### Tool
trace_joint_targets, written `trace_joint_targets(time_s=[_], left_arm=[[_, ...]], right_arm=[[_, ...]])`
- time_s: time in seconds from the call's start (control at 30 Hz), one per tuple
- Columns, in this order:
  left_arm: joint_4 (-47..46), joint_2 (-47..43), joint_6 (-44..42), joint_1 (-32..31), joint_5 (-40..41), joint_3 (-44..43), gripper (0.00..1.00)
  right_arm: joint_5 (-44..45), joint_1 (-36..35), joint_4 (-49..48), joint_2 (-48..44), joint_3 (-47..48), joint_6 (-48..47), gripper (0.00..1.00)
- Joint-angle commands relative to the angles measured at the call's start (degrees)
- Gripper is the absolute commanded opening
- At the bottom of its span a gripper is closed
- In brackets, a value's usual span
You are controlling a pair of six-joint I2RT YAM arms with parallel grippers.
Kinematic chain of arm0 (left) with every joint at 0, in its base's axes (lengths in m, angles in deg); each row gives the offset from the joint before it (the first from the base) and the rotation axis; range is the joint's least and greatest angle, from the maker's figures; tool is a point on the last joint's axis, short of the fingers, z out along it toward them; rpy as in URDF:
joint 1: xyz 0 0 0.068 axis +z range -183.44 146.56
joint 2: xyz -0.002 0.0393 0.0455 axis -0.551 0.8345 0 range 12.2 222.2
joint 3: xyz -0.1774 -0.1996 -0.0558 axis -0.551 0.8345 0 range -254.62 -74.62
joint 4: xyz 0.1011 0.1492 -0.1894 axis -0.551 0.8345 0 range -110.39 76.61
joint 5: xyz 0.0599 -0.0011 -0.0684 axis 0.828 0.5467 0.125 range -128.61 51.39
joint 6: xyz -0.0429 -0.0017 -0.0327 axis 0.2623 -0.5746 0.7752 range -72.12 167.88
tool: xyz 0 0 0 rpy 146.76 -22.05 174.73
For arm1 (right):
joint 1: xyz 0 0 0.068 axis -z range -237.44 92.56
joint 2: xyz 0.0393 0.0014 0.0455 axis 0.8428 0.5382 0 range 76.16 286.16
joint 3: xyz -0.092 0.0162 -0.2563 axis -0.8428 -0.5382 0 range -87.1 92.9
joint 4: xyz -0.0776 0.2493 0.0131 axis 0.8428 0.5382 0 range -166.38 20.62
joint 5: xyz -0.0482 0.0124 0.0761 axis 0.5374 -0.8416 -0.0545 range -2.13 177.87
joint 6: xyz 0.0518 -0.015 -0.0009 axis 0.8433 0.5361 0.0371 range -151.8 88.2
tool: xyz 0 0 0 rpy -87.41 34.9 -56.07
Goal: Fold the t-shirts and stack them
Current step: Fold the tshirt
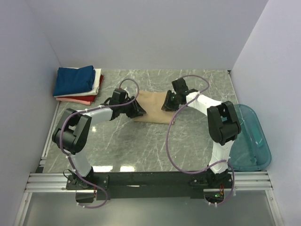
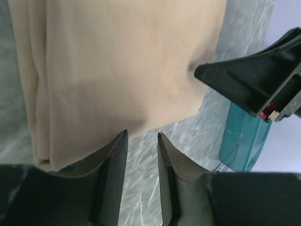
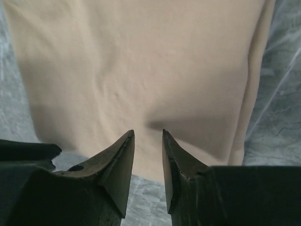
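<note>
A tan t-shirt [image 1: 153, 107], folded into a rectangle, lies flat in the middle of the marble table; it fills the left wrist view [image 2: 122, 66] and the right wrist view [image 3: 141, 70]. My left gripper [image 1: 138, 111] hovers at its left edge, jaws open with only table between them [image 2: 142, 134]. My right gripper [image 1: 168, 104] hovers at its right edge, open and empty over the cloth [image 3: 148, 132]. A stack of folded t-shirts [image 1: 77, 84], navy on top of white, red and pink, sits at the back left.
A teal translucent tub [image 1: 249, 136] stands at the table's right edge, also seen past the cloth in the left wrist view [image 2: 242, 141]. White walls close the back and sides. Purple cables loop over both arms.
</note>
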Motion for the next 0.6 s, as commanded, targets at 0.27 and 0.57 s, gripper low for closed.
trace_joint_targets(time_s=[0.27, 0.57], left_arm=[[-2.58, 3.47, -0.05, -1.3, 3.22, 4.87, 0.35], [4.68, -4.16, -1.98, -1.3, 5.76, 1.64, 0.37]], right_arm=[[1.59, 0.29, -4.32, 1.75, -3.23, 0.63, 0.36], [2.38, 0.21, -3.35, 0.18, -2.62, -0.16, 0.36]])
